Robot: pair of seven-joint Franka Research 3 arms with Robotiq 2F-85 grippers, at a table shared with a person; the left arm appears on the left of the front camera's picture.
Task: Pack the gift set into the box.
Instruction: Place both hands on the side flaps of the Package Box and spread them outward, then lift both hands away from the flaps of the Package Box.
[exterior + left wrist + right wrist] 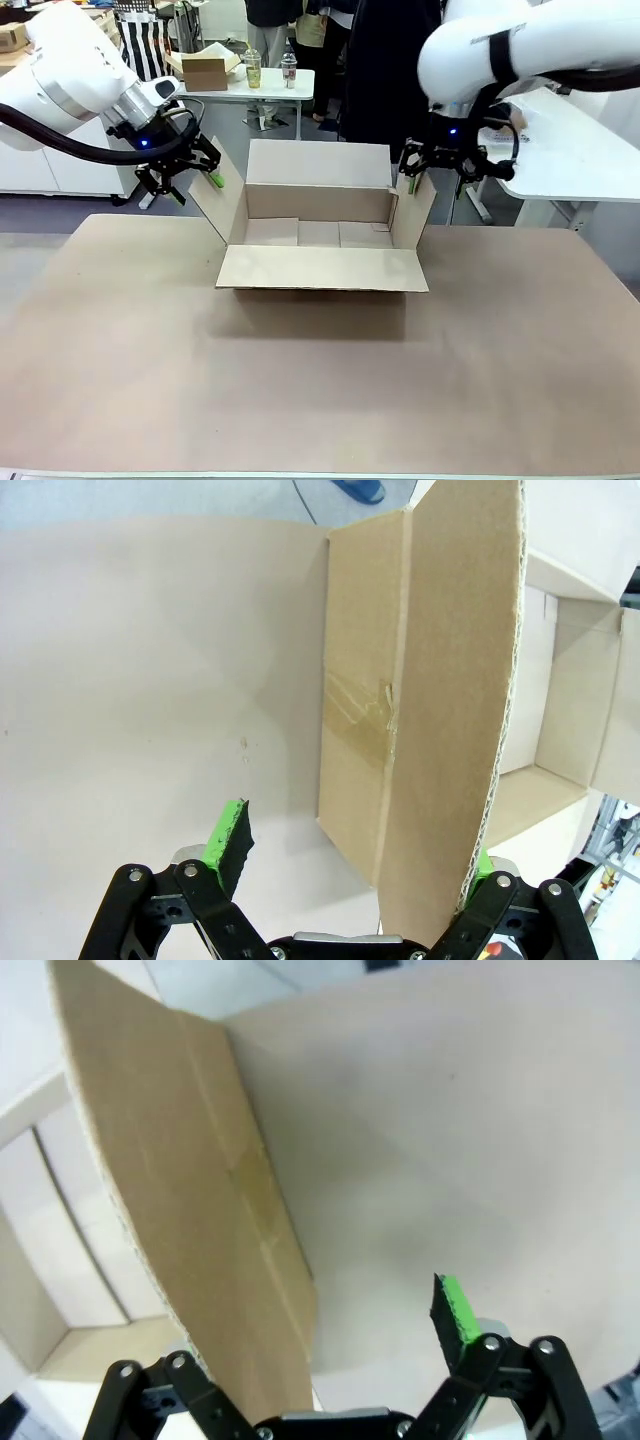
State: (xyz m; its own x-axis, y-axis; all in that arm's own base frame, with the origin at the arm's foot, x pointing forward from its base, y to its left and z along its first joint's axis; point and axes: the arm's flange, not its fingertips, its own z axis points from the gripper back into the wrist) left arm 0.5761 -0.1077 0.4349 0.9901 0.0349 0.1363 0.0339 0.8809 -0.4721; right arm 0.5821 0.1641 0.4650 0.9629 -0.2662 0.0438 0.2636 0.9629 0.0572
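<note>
The box (320, 235) stands open in the middle of the brown table, its four flaps folded outward, and what I can see of its inside is bare. My left gripper (195, 170) is open, astride the upper edge of the box's left flap (450, 680). In the left wrist view that flap runs between the fingers of the left gripper (355, 850), close to the right pad. My right gripper (412, 172) is open over the right flap (170, 1160). In the right wrist view the flap hides one finger of the right gripper (320, 1345). The gift set is out of view.
The brown table top (320, 380) is bare in front of the box. A white table (560, 140) stands close at the right. Another white table (270, 85) behind carries a smaller cardboard box (205, 68) and bottles. People stand beyond the far flap.
</note>
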